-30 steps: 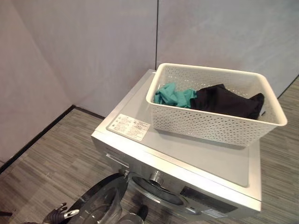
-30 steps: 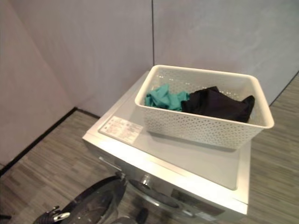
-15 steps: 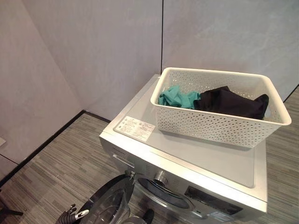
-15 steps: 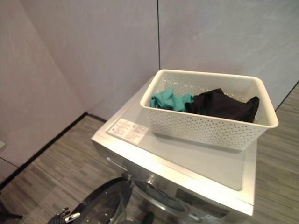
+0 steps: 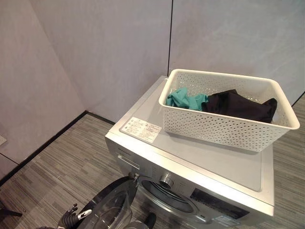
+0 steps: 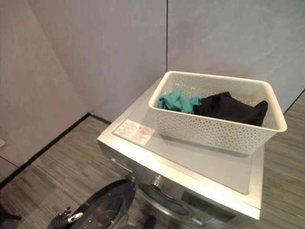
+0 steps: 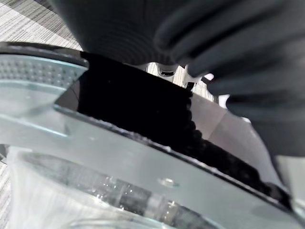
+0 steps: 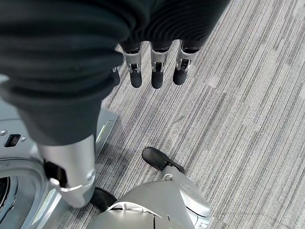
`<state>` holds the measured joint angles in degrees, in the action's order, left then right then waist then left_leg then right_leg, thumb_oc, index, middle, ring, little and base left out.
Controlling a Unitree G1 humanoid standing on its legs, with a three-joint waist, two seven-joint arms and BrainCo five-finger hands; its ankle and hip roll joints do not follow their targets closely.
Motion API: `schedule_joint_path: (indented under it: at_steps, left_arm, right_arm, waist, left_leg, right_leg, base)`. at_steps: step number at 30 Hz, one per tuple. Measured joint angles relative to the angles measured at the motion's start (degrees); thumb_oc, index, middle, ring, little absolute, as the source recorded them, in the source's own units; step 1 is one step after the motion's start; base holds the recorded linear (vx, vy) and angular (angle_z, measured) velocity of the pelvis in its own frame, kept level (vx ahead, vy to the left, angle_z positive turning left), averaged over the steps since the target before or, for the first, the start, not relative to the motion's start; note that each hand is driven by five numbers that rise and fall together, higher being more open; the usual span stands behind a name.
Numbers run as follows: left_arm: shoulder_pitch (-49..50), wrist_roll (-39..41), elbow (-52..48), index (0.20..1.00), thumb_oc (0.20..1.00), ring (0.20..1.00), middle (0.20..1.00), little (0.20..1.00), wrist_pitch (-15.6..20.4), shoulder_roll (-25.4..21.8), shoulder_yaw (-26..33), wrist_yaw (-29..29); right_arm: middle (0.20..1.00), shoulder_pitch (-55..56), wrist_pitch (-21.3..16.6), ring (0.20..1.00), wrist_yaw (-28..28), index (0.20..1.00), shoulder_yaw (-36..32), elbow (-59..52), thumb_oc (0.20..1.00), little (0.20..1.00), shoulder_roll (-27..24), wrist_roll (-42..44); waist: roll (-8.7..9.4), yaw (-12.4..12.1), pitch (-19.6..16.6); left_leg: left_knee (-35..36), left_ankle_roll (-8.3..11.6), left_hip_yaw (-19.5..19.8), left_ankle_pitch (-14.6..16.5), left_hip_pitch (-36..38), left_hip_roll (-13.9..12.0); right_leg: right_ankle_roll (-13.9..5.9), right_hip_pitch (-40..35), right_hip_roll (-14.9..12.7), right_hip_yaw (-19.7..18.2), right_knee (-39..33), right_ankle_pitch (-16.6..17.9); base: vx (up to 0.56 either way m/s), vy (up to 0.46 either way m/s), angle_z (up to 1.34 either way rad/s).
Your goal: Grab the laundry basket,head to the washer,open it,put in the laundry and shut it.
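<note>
The white perforated laundry basket point(image 5: 224, 129) stands on top of the silver washer point(image 5: 190, 162), toward its right side. Inside lie a teal cloth point(image 5: 186, 99) on the left and a black cloth point(image 5: 240, 106) on the right. The washer's round dark glass door point(image 5: 112, 207) hangs open at the lower left. My left hand point(image 5: 71, 220) is low at the door's outer edge; in the left wrist view the door's rim point(image 7: 143, 157) runs close past it. My right hand point(image 8: 156, 76) hangs over the floor with straight fingers, holding nothing.
The washer stands in a corner between two grey walls point(image 5: 100, 57). A white label point(image 5: 141, 129) is stuck on its lid, and a knob point(image 5: 166, 180) sits above the door opening. Striped grey floor point(image 5: 52, 167) stretches to the left of the washer.
The whole picture has shifted a little as the camera moved. The basket, the washer and the open door keep their places. My left hand stays at the door's edge.
</note>
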<state>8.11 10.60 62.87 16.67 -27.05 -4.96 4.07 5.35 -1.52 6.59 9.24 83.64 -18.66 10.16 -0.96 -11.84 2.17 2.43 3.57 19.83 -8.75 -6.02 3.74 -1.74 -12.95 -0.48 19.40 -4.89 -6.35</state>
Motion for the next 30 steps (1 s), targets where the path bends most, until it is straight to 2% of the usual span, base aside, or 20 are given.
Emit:
schedule_joint_path:
  at_steps: [30]
  left_arm:
    - [0.09, 0.2, 0.0, 1.0, 1.0, 1.0, 1.0, 1.0, 0.64, 0.1, -0.1, -0.31]
  right_arm:
    - [1.0, -2.24, -0.03, 1.0, 0.18, 1.0, 2.66, -1.51, 1.0, 1.0, 0.02, -1.99]
  waist:
    - [-0.04, -0.04, 0.03]
  left_leg:
    - [0.86, 0.07, 0.05, -0.47, -0.01, -0.06]
  right_leg:
    - [-0.01, 0.3, -0.02, 0.12, -0.03, 0.02]
  base:
    - [0.0, 0.0, 0.0]
